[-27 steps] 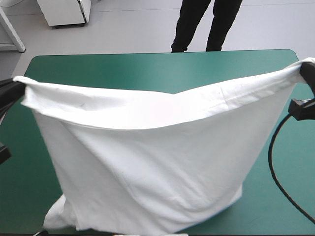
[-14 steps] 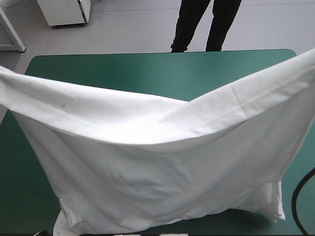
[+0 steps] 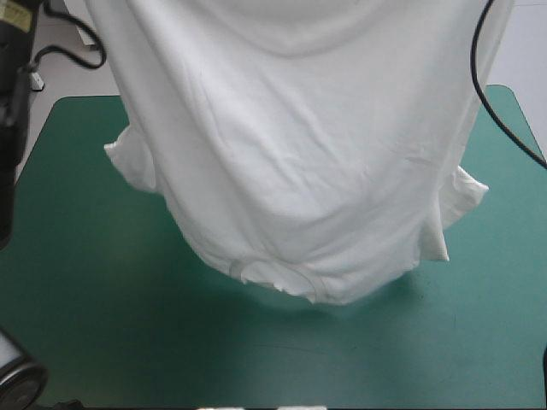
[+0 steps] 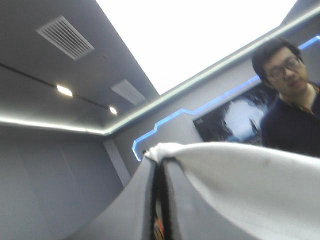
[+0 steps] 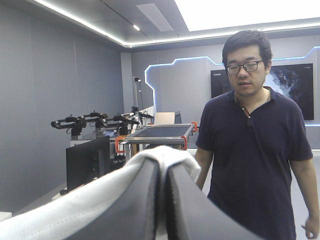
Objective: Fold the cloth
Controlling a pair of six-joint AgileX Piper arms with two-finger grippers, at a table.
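T-shirt (image 3: 299,154) held up over the desk (image 3: 102,333) — gripped at two points along its top.

The white T-shirt hangs as a wide sheet above the teal-green desk, its lowest fold over the desk's middle with a soft shadow beneath; a sleeve (image 3: 128,162) sticks out toward each side of the desk. The left end effector (image 4: 161,162) has its black fingers (image 4: 137,210) all but closed on white cloth at the tips — the right end effector (image 5: 162,165) pinches a bunched edge likewise.

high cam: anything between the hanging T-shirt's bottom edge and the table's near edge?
Nothing: in the high view that stretch of teal-green cover under the T-shirt is bare.
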